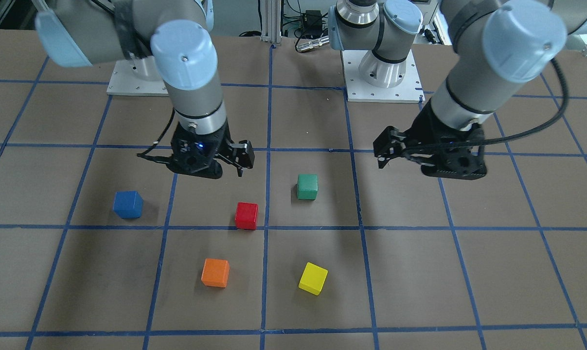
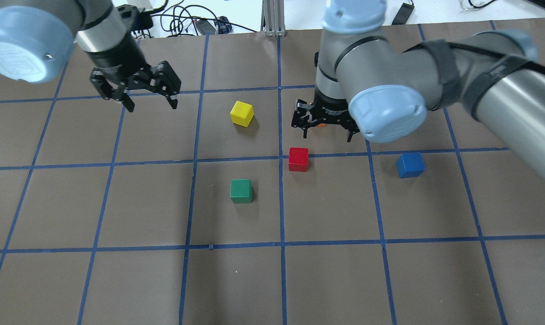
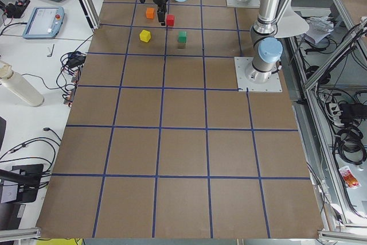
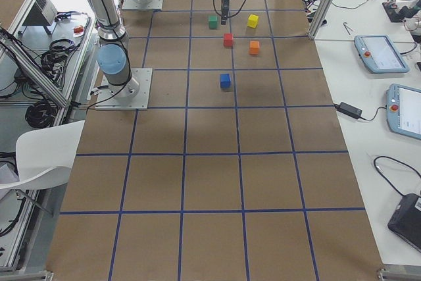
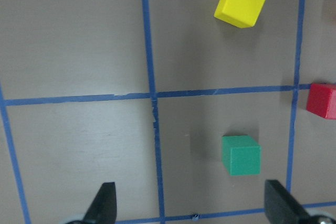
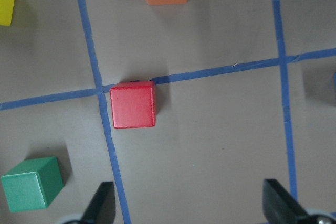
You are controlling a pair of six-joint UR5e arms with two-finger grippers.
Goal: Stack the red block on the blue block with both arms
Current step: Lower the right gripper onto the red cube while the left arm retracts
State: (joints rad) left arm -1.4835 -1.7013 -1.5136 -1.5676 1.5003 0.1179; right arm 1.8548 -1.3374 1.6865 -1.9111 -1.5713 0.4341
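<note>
On the desk seen from overhead, the red block (image 2: 298, 159) is sitting at 7 o'clock from the right jaws, the blue block (image 2: 410, 165) at 3 o'clock of it. The left jaws and right jaws are both hanging apart, empty. Descending off-centre, a finger could be knocking the red block askew.

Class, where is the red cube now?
In the overhead view, the small matte red cube sits beside a blue tape crossing, between the green cube and blue cube.
</note>
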